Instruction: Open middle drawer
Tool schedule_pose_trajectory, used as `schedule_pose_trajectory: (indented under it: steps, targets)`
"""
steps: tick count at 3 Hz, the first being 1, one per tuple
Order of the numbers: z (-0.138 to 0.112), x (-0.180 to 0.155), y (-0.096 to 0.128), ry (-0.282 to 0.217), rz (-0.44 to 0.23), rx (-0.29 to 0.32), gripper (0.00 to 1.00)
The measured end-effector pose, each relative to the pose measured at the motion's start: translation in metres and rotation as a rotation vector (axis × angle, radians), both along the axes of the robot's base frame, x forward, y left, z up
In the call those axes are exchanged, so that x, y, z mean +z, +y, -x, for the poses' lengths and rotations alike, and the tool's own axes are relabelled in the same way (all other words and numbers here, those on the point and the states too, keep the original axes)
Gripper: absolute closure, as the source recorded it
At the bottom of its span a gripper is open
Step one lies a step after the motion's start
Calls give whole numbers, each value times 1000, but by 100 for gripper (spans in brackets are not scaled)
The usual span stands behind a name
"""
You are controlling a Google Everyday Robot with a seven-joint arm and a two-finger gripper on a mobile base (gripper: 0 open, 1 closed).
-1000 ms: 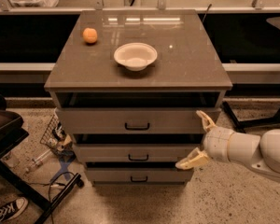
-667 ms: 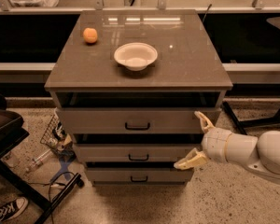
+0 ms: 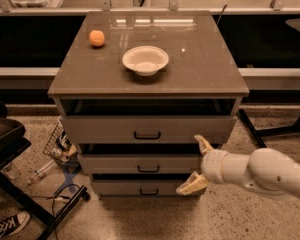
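The middle drawer (image 3: 140, 163) is the second of three grey-brown cabinet drawers, with a low flat front and a small dark centre handle (image 3: 148, 169). It sits a little way out, less far than the top drawer (image 3: 147, 129) above it. My gripper (image 3: 196, 165) is open, with its two cream fingers spread apart in front of the middle drawer's right end, one fingertip high (image 3: 199, 141), one low (image 3: 185, 188). It holds nothing. The white arm (image 3: 260, 173) comes in from the right.
A white bowl (image 3: 145, 60) and an orange fruit (image 3: 96, 38) rest on the cabinet top (image 3: 205, 69). The bottom drawer (image 3: 145, 188) is below. Clutter, cables and a dark stand (image 3: 20, 174) lie on the floor at left. A table leg (image 3: 270, 131) stands at right.
The gripper has shifted slightly left toward the middle drawer's right end. The drawers look unchanged.
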State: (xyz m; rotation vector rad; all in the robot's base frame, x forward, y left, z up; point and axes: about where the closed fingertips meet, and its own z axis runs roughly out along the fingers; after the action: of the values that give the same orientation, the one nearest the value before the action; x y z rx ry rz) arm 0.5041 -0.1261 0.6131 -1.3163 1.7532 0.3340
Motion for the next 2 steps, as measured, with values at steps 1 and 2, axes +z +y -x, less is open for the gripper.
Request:
schedule_pose_trajectory:
  steps: [1,2]
  targets:
    - [10,-87,28,78,83,32,0]
    - [7,-125,44,99,144,60,0]
